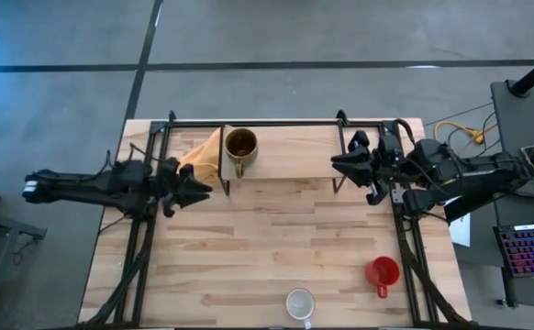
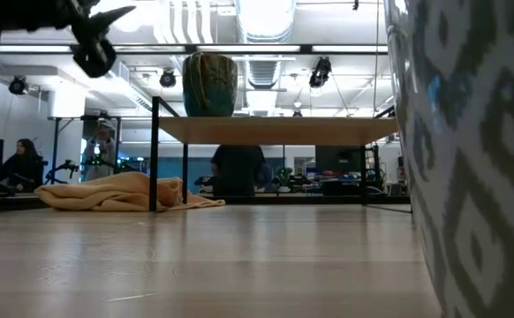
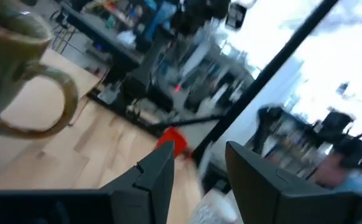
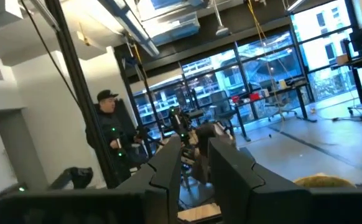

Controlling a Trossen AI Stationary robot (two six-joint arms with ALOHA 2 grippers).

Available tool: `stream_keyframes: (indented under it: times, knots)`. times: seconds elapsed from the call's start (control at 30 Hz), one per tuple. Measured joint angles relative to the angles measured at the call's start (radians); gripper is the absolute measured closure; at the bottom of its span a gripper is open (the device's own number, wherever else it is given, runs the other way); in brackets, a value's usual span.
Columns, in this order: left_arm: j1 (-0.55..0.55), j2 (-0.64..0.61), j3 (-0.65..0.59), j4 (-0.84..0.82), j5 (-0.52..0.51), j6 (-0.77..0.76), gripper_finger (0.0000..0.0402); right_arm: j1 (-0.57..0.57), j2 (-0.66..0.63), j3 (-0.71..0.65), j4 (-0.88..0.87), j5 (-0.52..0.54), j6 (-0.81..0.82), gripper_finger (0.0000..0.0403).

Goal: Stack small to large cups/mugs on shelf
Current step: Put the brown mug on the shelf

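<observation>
Beside shelf (image 1: 285, 147), tan cloth (image 1: 203, 156)

The handle and side of the brownish-olive mug (image 3: 25, 74) are seen close by. The left gripper (image 3: 196, 177) is held open and empty above the light-wood tabletop (image 3: 56, 155), the red mug (image 3: 173, 144) beyond.

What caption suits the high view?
Olive mug on the shelf; white mug and red mug wait on the table.
</observation>
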Motion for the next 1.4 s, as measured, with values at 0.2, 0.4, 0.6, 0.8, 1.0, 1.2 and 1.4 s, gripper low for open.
stream_keyframes:
  times: [0.2,0.4,0.6,0.8,1.0,1.2,1.4]
  knots:
    - [0.0,0.184,0.259,-0.512,-0.088,0.185,0.0271,0.0,0.009,0.0,-0.039,0.014,0.001,0.0328]
    - [0.001,0.315,0.364,-0.559,0.037,0.19,0.0272,0.0,0.009,0.0,-0.072,0.016,0.014,0.0331]
    - [0.001,0.355,0.437,-0.414,0.162,0.192,0.0272,0.0,0.007,-0.001,-0.081,0.016,0.01,0.033]
    - [0.001,0.309,0.424,-0.424,0.187,0.137,0.0272,0.0,0.005,-0.001,-0.09,0.016,0.009,0.0329]
    - [0.001,0.305,0.425,-0.379,0.15,0.059,0.0272,0.0,0.007,-0.002,-0.1,0.016,0.009,0.0332]
    - [-0.001,0.35,0.424,-0.429,0.003,0.068,0.0272,0.0,0.007,-0.002,-0.102,0.016,0.019,0.033]
    - [-0.003,0.343,0.424,-0.438,-0.052,0.078,0.0288,0.0,0.007,-0.002,-0.103,0.016,0.027,0.0334]
